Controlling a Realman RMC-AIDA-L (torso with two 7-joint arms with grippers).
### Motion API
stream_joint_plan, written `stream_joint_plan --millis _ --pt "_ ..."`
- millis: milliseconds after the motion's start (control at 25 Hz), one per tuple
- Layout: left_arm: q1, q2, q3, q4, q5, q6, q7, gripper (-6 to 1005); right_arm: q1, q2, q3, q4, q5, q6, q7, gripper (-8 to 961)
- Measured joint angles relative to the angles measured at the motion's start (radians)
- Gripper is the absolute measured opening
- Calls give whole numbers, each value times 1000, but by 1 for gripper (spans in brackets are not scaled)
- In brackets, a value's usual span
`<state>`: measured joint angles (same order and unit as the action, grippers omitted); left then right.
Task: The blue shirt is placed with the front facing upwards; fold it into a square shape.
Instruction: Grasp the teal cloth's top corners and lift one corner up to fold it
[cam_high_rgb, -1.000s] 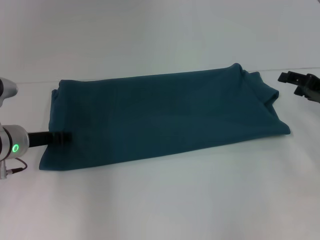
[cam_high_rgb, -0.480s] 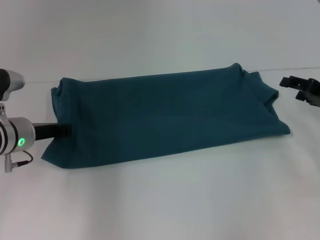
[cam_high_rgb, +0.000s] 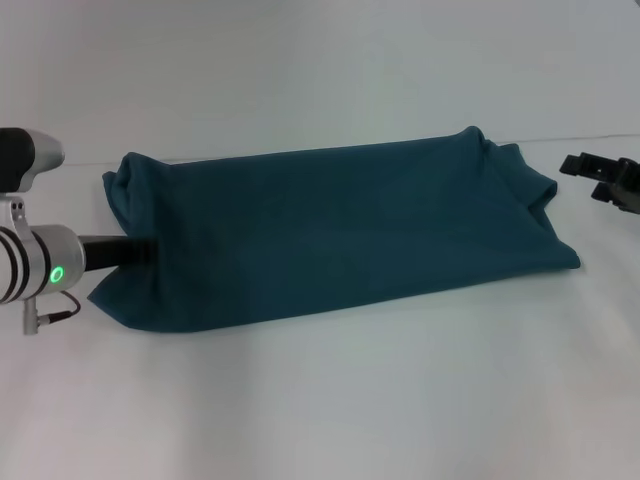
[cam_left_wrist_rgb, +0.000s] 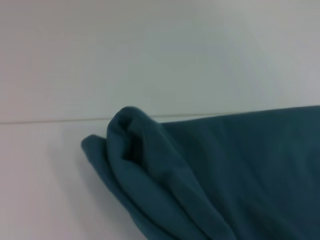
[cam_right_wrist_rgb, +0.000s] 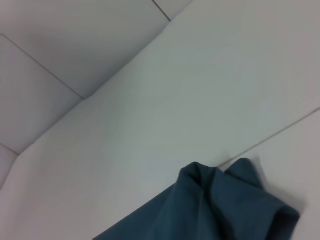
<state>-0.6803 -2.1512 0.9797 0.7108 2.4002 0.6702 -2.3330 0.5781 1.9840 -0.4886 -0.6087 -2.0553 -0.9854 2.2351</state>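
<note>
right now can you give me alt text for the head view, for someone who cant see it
A blue shirt lies folded into a long band across a white table. The left claw reaches into its left end, where the cloth bunches; the right claw hovers just off its right end.

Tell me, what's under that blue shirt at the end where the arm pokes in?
The left gripper reaches into the blue shirt at its left edge; its tips show on top of the cloth. Beneath shows only white table. Anything else under there is hidden.

Prob. a lab/test setup: bare white table (cam_high_rgb: 330, 400), plain white panel wall (cam_right_wrist_rgb: 60, 45).
</note>
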Motion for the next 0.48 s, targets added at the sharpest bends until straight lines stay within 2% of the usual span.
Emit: stream_joint_plan --millis 160,280,360,480 --pt "7 -10 -1 59 -22 37 1 48 -7 12 9 -37 40 -41 -35 723" --pt "10 -12 0 96 -46 63 2 47 -21 31 10 -55 164 -67 -161 715" --pt "15 -13 1 125 -69 87 2 47 -31 50 10 -56 246 -78 -280 710" --pt "25 -13 2 154 -96 117 2 47 -47 93 11 -39 367 -85 -528 702"
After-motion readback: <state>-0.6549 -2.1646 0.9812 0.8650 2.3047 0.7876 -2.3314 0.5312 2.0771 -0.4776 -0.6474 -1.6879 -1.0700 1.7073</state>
